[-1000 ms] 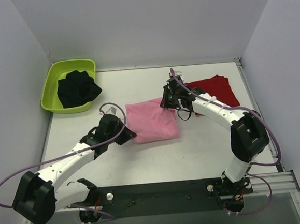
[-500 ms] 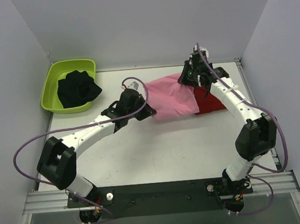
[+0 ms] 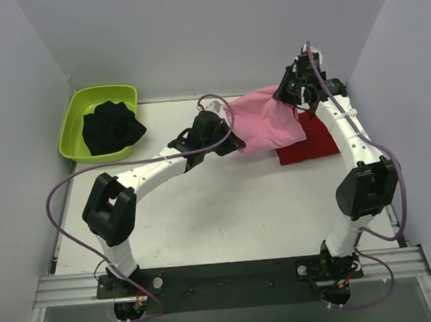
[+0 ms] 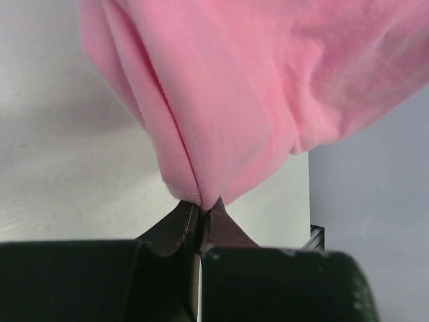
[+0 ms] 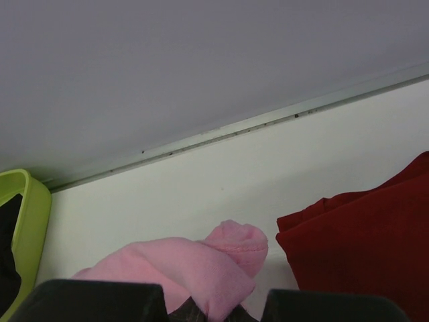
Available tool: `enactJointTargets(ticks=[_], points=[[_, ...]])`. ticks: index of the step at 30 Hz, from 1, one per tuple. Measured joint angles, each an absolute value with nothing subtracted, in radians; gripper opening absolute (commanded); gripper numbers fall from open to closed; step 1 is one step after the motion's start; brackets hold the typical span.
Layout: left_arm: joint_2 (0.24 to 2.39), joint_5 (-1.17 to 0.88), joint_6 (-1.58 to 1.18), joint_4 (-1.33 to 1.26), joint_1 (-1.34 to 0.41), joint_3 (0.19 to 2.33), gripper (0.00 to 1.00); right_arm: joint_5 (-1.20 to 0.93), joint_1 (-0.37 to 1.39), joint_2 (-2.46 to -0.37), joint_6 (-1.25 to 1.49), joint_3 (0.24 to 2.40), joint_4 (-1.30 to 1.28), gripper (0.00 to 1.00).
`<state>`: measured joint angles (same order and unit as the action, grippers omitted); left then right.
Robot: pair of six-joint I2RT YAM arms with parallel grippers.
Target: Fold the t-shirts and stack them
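Tightly between left fingers (image 4: 171,231), pink t-shirt (image 4: 268,87) edge.

Top view: bright, even, diffuse light from overhead. Soft, faint shadows on the white table (image 3: 205,221) under both arms and beneath the lifted pink t-shirt (image 3: 261,124). Walls read slightly lilac (a cool colour cast). Left wrist view: cloth very close and soft-focus, grey shadow on the table left of it; left gripper (image 4: 200,206) nearly black, underexposed. Right wrist view: dimmer, wall a flat grey gradient; red t-shirt (image 5: 362,235) keeps its fold shading, near pink cloth blurred.
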<state>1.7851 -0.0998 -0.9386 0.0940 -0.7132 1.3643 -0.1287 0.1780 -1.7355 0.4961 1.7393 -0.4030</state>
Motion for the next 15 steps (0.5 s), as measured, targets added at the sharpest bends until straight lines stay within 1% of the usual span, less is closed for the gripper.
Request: enactJointTargets(ticks=[8,15], points=[[2.0,-0.159,-0.939,0.041,-0.741,1.592,0.0,-0.131,0.107,-1.827,0.49,1.842,-0.422,0.0],[2.175,-0.205,-0.935,0.044,-0.766,1.8,0.0,-0.102,0.042,-1.831,0.464,1.838,-0.422,0.0]])
